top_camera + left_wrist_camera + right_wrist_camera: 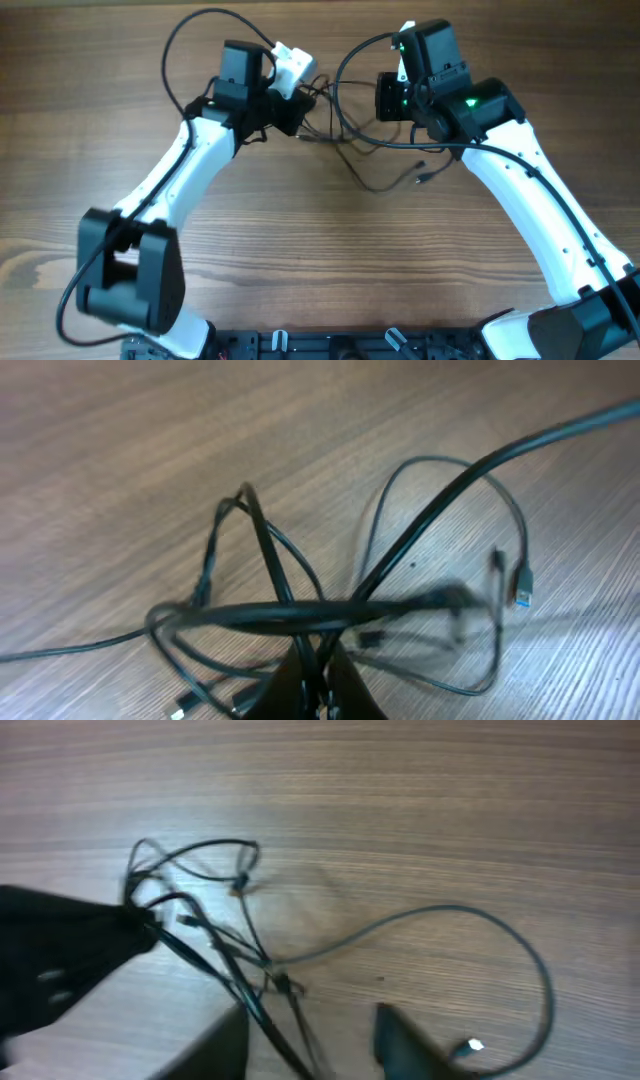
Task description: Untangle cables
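Left claw (318, 670): you have it pinched fully closed on the cables (280, 616), and several thin strands cross its tips. The left arm's own thicker lead (167, 52) loops toward the far left and is clear of the work.

Cables: the tangle hangs from the left claw above the tabletop (300, 250) near the middle of the far edge, between the two claws. Its long axis runs left to right, and the knot lies just right of the left claw. One loose tail trails toward the near right and ends in a small plug (424, 178).

Right claw (315, 1040): the jaws stand apart and grip nothing, with strands running through the gap between them. It is the nearer arm to the loose tail.

Judgement: any separating pull should run rightward along that axis. Crossing loops at the knot may snag
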`<state>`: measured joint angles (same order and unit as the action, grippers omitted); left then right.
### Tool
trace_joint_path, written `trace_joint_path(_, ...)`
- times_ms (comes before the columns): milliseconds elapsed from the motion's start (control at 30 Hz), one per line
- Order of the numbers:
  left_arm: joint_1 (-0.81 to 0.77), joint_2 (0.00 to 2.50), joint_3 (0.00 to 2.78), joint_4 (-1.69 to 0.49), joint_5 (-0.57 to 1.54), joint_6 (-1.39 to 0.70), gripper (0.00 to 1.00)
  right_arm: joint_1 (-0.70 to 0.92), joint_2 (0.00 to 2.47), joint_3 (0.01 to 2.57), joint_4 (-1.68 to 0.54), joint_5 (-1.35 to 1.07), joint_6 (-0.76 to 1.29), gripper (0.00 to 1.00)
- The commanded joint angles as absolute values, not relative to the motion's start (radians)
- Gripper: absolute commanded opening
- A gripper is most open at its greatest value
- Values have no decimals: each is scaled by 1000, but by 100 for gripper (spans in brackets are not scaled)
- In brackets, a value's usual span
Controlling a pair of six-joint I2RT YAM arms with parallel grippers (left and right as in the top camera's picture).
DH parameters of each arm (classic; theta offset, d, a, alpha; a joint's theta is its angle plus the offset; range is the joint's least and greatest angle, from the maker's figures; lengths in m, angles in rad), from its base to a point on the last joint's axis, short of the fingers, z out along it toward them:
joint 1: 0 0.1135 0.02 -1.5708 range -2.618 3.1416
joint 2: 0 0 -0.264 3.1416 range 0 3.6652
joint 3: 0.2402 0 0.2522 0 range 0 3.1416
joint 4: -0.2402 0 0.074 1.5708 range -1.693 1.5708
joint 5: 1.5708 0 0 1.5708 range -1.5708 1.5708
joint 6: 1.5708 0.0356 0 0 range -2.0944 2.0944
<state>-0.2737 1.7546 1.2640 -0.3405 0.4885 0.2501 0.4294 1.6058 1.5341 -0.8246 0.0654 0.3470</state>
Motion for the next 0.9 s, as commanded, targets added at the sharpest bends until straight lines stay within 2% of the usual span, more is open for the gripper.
trace_joint_path(0,-269,1665,1261,-394,483,255,4,426,1581,1546,-825,113,347,53)
trace_joint_path(67,-269,1641,1261,-436,484,255,4,426,1586,1544,-826,78,338,64)
trace_joint_path(100,-269,1632,1261,-449,494,255,4,426,1591,1544,-826,26,329,65)
trace_joint_path(200,-269,1619,1261,-461,524,255,4,426,1617,1543,-824,-214,159,84)
trace_joint_path(300,-269,1617,1261,-449,530,257,4,426,1640,1542,-831,-457,18,85)
trace_joint_path(433,-266,1618,1261,-416,530,266,4,426,1641,1542,-852,-591,-84,89)
trace_joint_path(700,-259,1617,1261,-363,530,265,4,426,1652,1542,-930,-589,-153,91)
trace_joint_path(867,-256,1618,1261,-361,530,266,4,426,1655,1542,-872,-344,-46,93)
